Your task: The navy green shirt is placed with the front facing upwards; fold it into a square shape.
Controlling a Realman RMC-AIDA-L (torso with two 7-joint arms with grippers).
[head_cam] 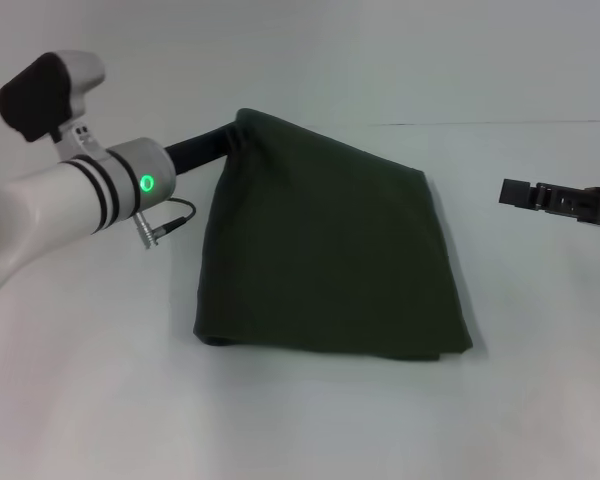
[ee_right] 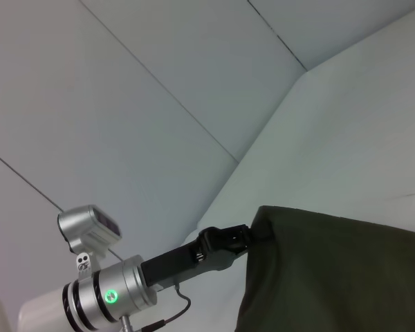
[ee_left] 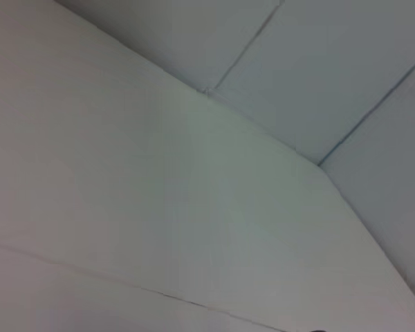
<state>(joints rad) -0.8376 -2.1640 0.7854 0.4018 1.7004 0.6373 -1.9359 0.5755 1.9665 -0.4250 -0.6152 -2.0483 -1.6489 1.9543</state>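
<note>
the left arm (head_cam: 70,195) reaches in from the left side, a green light glowing on its wrist ring. its gripper (head_cam: 230,140) has its fingers closed on the top corner of the navy green shirt (head_cam: 330,250), the cloth bunched round them so the tips are hidden; the right wrist view shows the same pinch, the black fingers (ee_right: 236,238) meeting the fabric at its raised corner (ee_right: 263,218). from that held corner the shirt hangs and spreads away to the right of the fingers and down toward the robot, folded into a rough block with only plain green cloth showing, its lower edge lying flat on the white worktop (head_cam: 300,420). the edge away from the fingers slopes down to the right from the lifted corner. further right, well apart from the shirt, the right gripper (head_cam: 510,191) hovers over the worktop with nothing in it; whether its fingers are parted i cannot tell. the left wrist view shows only bare white surface.
</note>
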